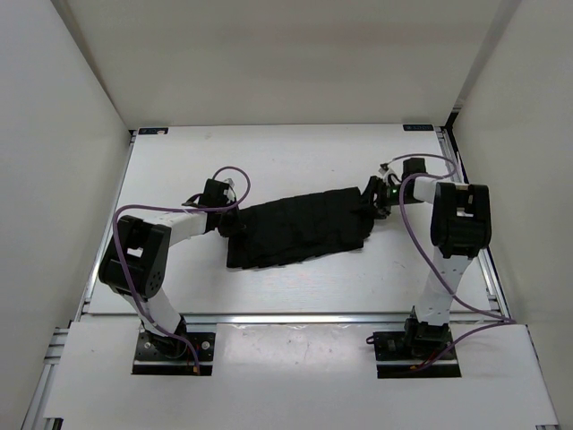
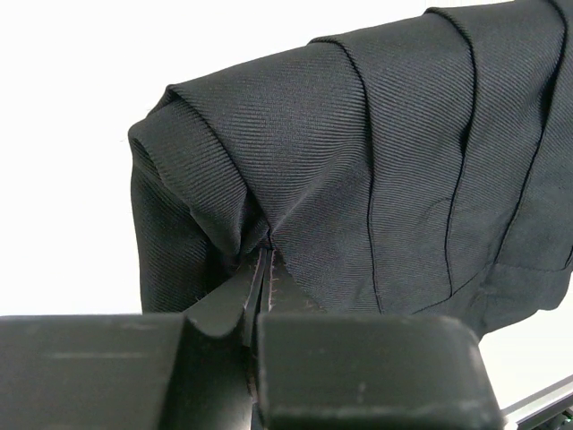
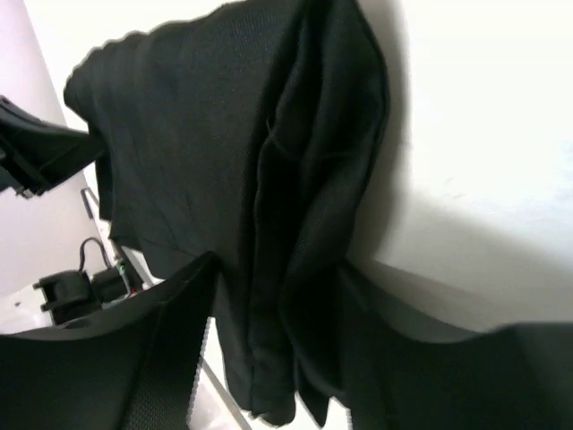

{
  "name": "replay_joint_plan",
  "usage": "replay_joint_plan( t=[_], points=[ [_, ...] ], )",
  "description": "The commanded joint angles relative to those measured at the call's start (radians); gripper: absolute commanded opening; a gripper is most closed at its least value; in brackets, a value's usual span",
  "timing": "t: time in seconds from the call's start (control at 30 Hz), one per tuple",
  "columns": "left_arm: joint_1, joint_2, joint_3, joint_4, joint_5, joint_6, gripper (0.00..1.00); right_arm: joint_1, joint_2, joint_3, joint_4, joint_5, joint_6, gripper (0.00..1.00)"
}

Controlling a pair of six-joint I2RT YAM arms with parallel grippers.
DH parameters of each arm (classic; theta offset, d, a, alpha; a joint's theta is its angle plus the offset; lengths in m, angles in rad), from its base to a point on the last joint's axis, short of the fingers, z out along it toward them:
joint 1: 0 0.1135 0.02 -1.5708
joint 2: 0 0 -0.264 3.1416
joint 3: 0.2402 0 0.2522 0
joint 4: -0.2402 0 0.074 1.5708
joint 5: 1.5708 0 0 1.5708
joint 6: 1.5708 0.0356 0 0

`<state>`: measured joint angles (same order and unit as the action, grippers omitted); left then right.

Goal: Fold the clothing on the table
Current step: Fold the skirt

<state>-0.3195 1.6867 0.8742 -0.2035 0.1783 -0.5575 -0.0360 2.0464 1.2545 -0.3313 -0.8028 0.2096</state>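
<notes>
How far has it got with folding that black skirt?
Done: the clothing lies folded into a flat band on the table. In hand: left jaws pinch one end; right jaws straddle the other, grip unclear. Left: the next fold, neither end brought over yet.

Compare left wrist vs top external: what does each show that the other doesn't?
Left wrist only: the left gripper pinched shut on a bunched fold of the clothing, with weave and pleat creases up close. Top external only: both arms, the whole garment stretched across the table, and the right gripper at its other end. Both: the black pleated clothing on the white table, with the left gripper at its edge.
</notes>
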Motion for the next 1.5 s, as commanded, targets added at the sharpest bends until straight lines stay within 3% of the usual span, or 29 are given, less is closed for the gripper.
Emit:
replay_joint_plan(
  t=[0.0, 0.07, 0.13, 0.17, 0.33, 0.7, 0.93, 1.17, 1.47],
  points=[
    [-0.004, -0.039, 0.0, -0.008, -0.011, 0.004, 0.0, 0.031, -0.009, -0.05, 0.021, -0.065, 0.007, 0.56],
    [-0.003, -0.039, -0.004, -0.005, -0.008, 0.005, 0.0, 0.062, -0.014, -0.081, 0.028, -0.082, 0.017, 0.47],
    [-0.003, -0.039, -0.004, -0.007, -0.004, 0.004, 0.0, 0.082, -0.011, -0.099, 0.037, -0.088, 0.033, 0.12],
    [-0.004, -0.042, -0.009, -0.007, -0.008, -0.001, 0.0, 0.081, -0.012, -0.11, 0.034, -0.085, 0.034, 0.0],
    [-0.033, -0.038, -0.001, -0.002, 0.016, 0.011, 0.0, 0.045, -0.083, -0.147, 0.022, -0.02, 0.037, 0.0],
    [-0.25, 0.087, 0.118, 0.0, 0.027, 0.007, 0.0, -0.14, -0.179, -0.208, -0.087, 0.103, -0.027, 0.0],
    [-0.196, 0.051, 0.166, -0.033, 0.044, 0.019, 0.0, -0.147, -0.186, -0.202, -0.1, 0.109, -0.035, 0.0],
    [-0.112, -0.08, 0.195, -0.102, 0.038, 0.027, 0.05, -0.137, -0.173, -0.19, -0.1, 0.1, -0.03, 0.0],
    [-0.081, -0.111, 0.029, -0.091, -0.055, 0.05, 0.05, -0.13, -0.169, -0.194, -0.098, 0.099, -0.03, 0.0]
  ],
)
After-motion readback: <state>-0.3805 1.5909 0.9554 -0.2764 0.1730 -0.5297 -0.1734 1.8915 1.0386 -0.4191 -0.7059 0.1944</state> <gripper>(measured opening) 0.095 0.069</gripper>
